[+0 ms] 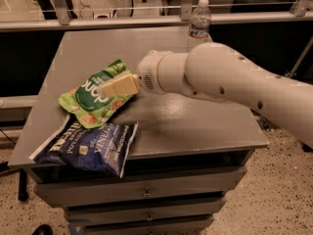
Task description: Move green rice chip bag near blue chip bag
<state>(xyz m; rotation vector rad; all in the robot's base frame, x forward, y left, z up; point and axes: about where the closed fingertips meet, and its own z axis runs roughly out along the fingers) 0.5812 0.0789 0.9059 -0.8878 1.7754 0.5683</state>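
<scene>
The green rice chip bag (pixel 93 101) lies on the grey table (pixel 195 121) at the left. Its lower edge touches and slightly overlaps the top of the blue chip bag (pixel 88 148). The blue chip bag lies flat at the table's front left corner. My gripper (pixel 119 86) reaches in from the right on the white arm (pixel 220 80) and sits over the upper right part of the green bag. It does not hold the bag.
A clear water bottle (pixel 199 21) stands at the table's back edge behind the arm. Drawers (pixel 146 194) sit below the tabletop. A rail and glass partition (pixel 98 19) run behind the table.
</scene>
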